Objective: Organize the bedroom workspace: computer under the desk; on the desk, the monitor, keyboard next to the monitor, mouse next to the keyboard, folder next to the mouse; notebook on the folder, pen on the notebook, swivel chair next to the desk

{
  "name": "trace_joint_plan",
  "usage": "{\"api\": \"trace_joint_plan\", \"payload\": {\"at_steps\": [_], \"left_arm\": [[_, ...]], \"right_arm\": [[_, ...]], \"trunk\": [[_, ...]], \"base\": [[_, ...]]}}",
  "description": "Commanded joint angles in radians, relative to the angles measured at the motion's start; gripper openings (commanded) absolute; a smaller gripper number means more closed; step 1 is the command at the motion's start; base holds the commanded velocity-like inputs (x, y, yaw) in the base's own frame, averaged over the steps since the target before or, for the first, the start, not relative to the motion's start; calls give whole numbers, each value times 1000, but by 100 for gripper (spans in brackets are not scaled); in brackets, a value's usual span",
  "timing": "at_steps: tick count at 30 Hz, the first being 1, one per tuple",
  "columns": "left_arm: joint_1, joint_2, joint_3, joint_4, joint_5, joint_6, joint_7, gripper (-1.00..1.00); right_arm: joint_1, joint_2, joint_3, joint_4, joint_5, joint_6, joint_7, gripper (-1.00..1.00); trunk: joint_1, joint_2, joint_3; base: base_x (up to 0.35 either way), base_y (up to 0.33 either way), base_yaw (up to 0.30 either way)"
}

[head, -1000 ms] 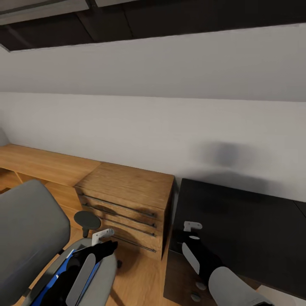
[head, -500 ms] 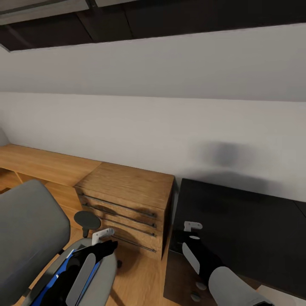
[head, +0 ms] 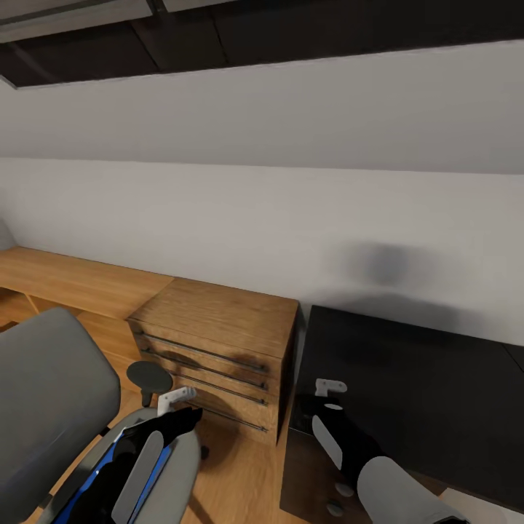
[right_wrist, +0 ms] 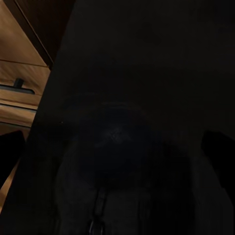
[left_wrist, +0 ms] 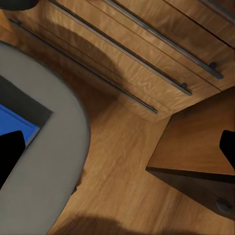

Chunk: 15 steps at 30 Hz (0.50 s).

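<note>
Two arms reach forward in the head view: the left gripper (head: 177, 407) hangs over the swivel chair (head: 54, 393), where the folder (head: 120, 455) lies on the seat; the right gripper (head: 329, 393) hovers over the desk's (head: 422, 386) left edge, beside the wooden dresser (head: 218, 342). Left wrist view – fingers (left_wrist: 10, 154) wide apart above the seat edge. Right wrist view – fingers (right_wrist: 218, 152) apart over the dark desktop.

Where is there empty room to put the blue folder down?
The long black desk top looks bare from the wooden dresser's side across to the picture's right edge, past the right gripper. The dresser's top is bare too. The grey swivel chair seat is crowded: the flat blue folder and left gripper are there.
</note>
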Motion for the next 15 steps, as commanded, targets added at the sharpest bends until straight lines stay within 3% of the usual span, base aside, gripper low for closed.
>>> {"api": "trace_joint_plan", "payload": {"at_steps": [1,15], "left_arm": [[-1,1,-2,-2,11,2,10,100],[-1,1,-2,-2,13,7,10,100]], "right_arm": [[-1,-1,8,-2,-9,5,-9,100],[-1,-4,6,-23,-7,-1,-12,100]], "trunk": [[0,-1,-1],[0,-1,-1]], "base": [[0,0,0],[0,0,0]]}}
